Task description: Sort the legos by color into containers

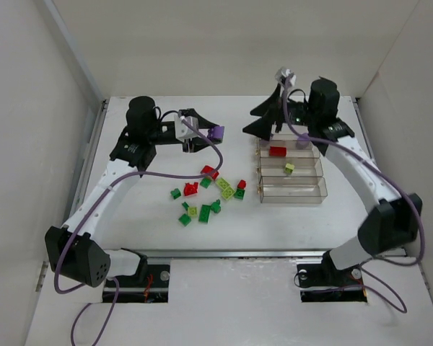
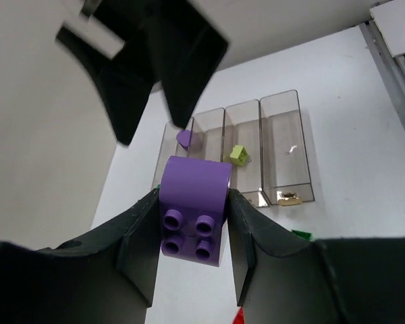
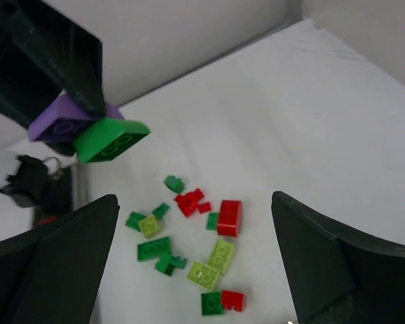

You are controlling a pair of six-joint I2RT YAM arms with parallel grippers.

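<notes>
My left gripper is shut on a purple brick, held above the table left of the containers. The left wrist view shows the brick clamped between my fingers. In the right wrist view a dark green brick sits against the purple one, seemingly stuck to it. My right gripper is open and empty over the bins' far left end. The bins hold a purple piece, a red brick and a yellow-green brick. Loose legos lie in the table's middle.
White walls enclose the table on the left, back and right. A metal rail runs along the near edge. The nearest bin holds no brick. The loose pile of red, yellow-green and dark green bricks lies on the table left of the bins.
</notes>
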